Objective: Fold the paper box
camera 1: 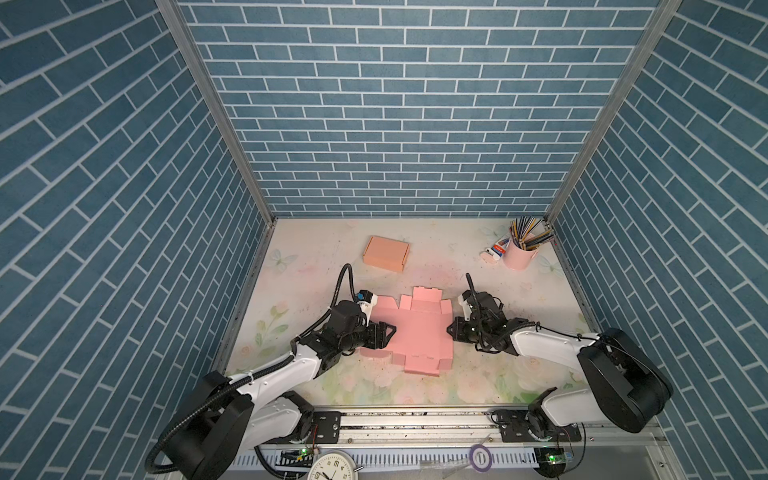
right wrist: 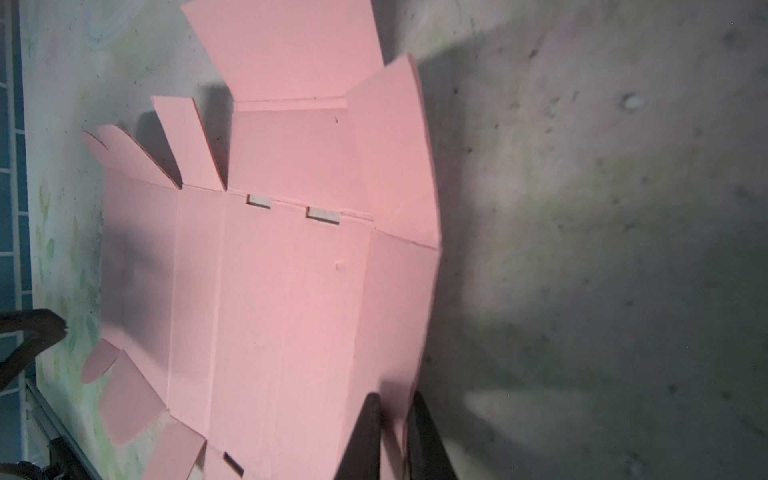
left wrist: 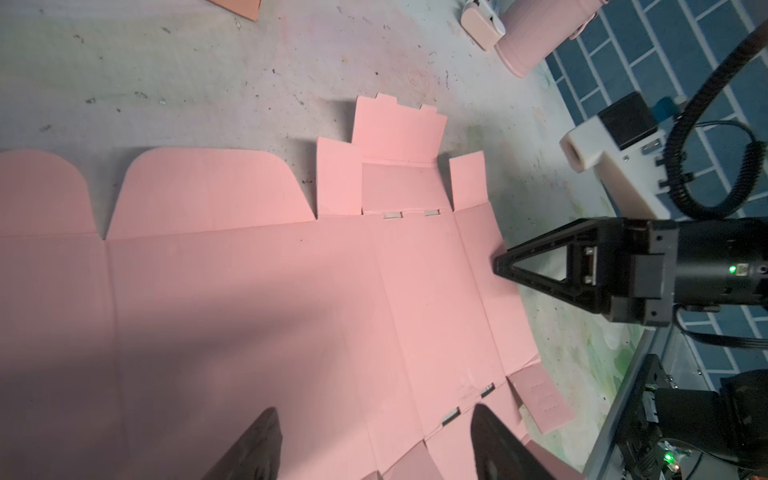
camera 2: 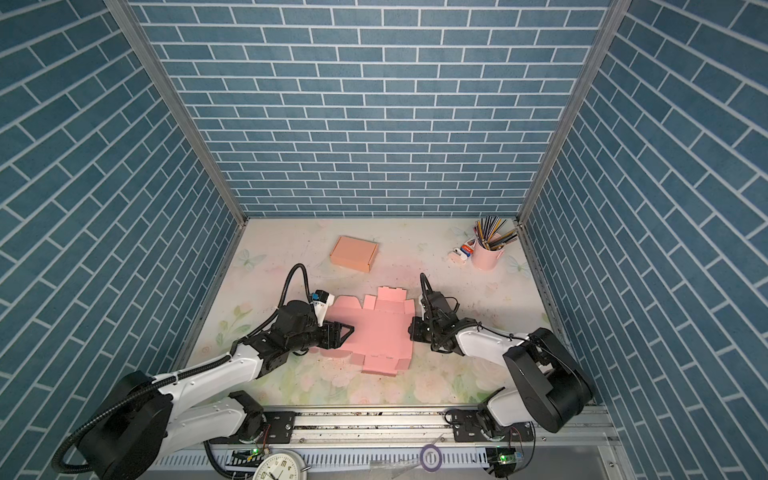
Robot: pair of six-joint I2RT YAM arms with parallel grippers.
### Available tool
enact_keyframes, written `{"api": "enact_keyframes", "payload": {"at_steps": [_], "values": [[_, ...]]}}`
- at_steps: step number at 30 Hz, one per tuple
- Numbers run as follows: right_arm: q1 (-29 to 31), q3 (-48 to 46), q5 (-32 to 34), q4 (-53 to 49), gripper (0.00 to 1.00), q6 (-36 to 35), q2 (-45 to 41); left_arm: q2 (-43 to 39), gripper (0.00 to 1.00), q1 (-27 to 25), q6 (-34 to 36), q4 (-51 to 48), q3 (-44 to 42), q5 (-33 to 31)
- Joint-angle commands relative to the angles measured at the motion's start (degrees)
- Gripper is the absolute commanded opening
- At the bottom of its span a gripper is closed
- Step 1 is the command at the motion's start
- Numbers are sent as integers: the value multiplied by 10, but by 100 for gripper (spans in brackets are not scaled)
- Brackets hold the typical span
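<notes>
Box: the flat pink box sheet (camera 1: 415,332) lies in the middle of the table (camera 1: 457,257), between both arms; not folded yet
Right pincer (camera 1: 450,330): nearest the sheet's right edge; slightly open around it, not yet pinching that flap
Left pincer (camera 1: 388,334): spread wide over the sheet's left part; holds nothing
Next, I think: lift the right flap inward

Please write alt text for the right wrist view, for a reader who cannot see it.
The right gripper is slightly open around one edge of an unfolded pink cardboard blank. It lies mostly flat on a speckled table, several flaps raised.
</notes>
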Motion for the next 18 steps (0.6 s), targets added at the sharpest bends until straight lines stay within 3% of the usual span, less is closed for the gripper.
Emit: {"api": "enact_keyframes", "payload": {"at_steps": [1,18], "values": [[-11,19,-13,-22,15,-34,11,15,73,-4,6,10,-10,-7],[-16,-49,-83,83,21,33,-27,88,68,-9,5,49,-22,-14]]}}
